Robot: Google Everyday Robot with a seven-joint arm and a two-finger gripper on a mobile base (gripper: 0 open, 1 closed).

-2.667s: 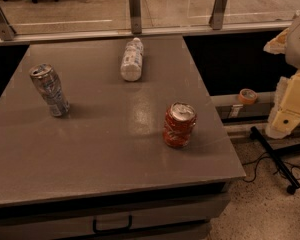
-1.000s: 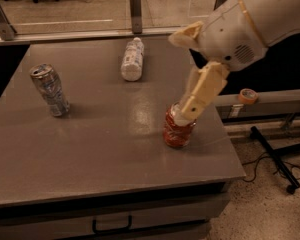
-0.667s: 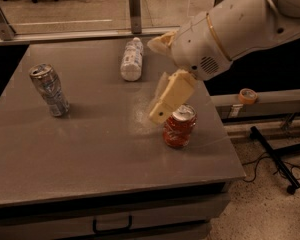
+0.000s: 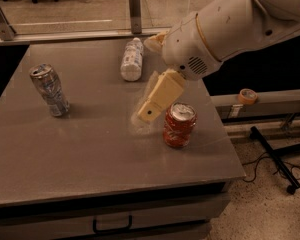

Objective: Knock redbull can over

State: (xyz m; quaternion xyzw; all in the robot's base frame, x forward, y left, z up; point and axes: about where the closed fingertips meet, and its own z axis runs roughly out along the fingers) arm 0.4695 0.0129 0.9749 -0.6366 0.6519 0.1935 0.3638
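Hand has shifted left off the red-orange can, now just beside it over the worktop.
Redbull can still upright, well left; hand open.

The redbull can stands on the table at the frame's left. A bottle lies behind, at upper centre. The gripper hangs mid-frame, just left of a second can.
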